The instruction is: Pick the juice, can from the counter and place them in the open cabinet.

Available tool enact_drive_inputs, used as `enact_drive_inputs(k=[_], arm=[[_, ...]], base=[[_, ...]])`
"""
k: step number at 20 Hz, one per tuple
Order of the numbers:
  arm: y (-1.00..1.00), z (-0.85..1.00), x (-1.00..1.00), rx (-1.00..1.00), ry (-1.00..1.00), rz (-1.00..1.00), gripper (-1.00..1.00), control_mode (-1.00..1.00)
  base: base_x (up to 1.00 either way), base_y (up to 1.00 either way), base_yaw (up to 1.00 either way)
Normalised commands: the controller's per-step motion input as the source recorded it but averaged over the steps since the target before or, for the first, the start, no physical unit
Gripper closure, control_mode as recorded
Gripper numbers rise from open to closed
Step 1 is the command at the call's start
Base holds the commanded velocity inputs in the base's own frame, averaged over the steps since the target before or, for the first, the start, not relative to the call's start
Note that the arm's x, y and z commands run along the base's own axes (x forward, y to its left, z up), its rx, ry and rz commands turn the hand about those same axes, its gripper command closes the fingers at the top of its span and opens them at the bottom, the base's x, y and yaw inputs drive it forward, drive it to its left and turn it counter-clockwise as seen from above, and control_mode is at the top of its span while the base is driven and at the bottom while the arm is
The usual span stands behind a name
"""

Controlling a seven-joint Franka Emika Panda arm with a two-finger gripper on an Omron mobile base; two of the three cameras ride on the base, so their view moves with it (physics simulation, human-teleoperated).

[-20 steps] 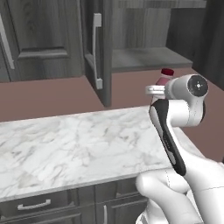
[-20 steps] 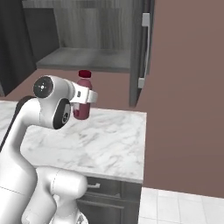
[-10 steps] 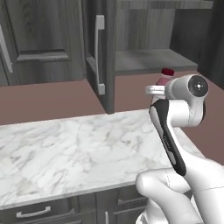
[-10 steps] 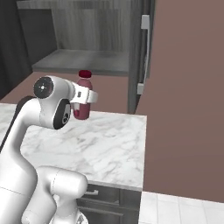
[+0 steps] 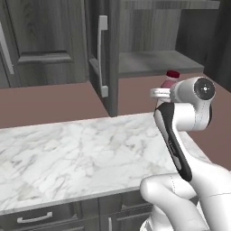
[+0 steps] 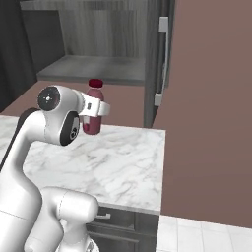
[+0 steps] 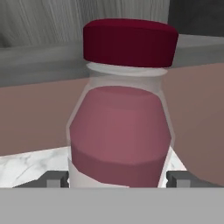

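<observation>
Maroon juice (image 7: 120, 131) upright between end effector (image 7: 117, 178) fingers, gripped.

juice (image 7: 120, 131) upright, above counter (image 5: 67, 153)

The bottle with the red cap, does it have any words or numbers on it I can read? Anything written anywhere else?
None: the juice shows a plain dark red cap and pink body, with no readable print.
None: the counter and the open cabinet carry no words, numbers or signs.
</observation>
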Motion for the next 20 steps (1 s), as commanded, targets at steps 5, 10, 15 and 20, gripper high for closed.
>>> enact_drive_inputs(k=[5, 10, 15, 20], arm=[[0.00, 0.00, 0.00, 0.00, 0.00, 0.00, 1.00, 1.00], [0.00, 0.00, -0.11, 0.00, -0.05, 0.00, 1.00, -1.00], [0.00, 0.03, -0.40, -0.02, -0.18, 0.00, 1.00, -1.00], [0.00, 0.34, -0.53, -0.04, -0.09, 0.00, 1.00, -1.00]], base=[[0.00, 0.00, 0.00], [0.00, 0.00, 0.00], [0.00, 0.00, 0.00], [0.00, 0.00, 0.00]])
